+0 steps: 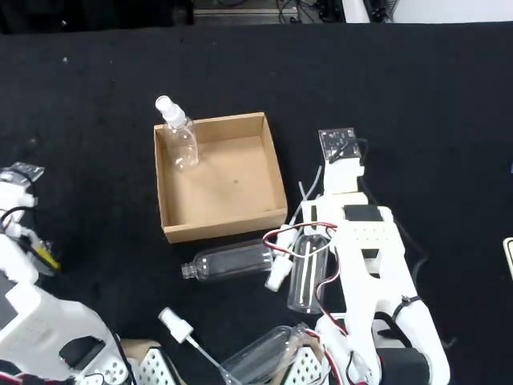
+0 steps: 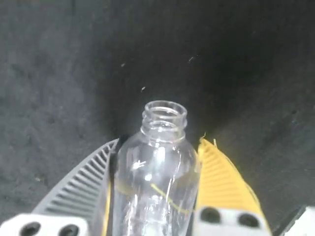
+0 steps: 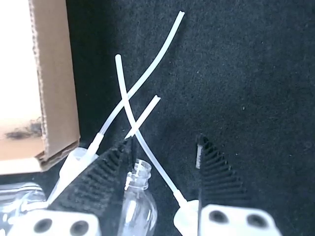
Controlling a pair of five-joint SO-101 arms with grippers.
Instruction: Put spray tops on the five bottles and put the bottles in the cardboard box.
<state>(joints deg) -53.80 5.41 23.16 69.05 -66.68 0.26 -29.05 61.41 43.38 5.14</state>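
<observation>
Left fingers (image 2: 160, 142), one grey and one yellow, are clamped on a clear plastic bottle with an open neck (image 2: 162, 162). The bottle sits between them, touching both, with its neck poking out past the tips over the black cloth desk (image 2: 59, 59).

Right fingers (image 3: 164, 142) are black and stand apart, gripping nothing. Between them I see the thin tube of a white spray top (image 3: 184, 214), whose head lies right by one finger's base. The neck of a second uncapped clear bottle (image 3: 139, 174) lies just inside the other finger. Another white spray top (image 3: 74, 164) lies outside that finger, next to the corner of the brown cardboard box (image 3: 54, 88). The tubes cross on the desk ahead of the tips.

From the high view, the box has one clear bottle with a spray top fitted (image 1: 183, 143), standing in a far corner. A third uncapped clear bottle (image 1: 228, 263) lies on its side just in front of the box's near wall. A loose white spray top with a tube (image 1: 178, 325) lies nearer the arms, apart from the box.
</observation>
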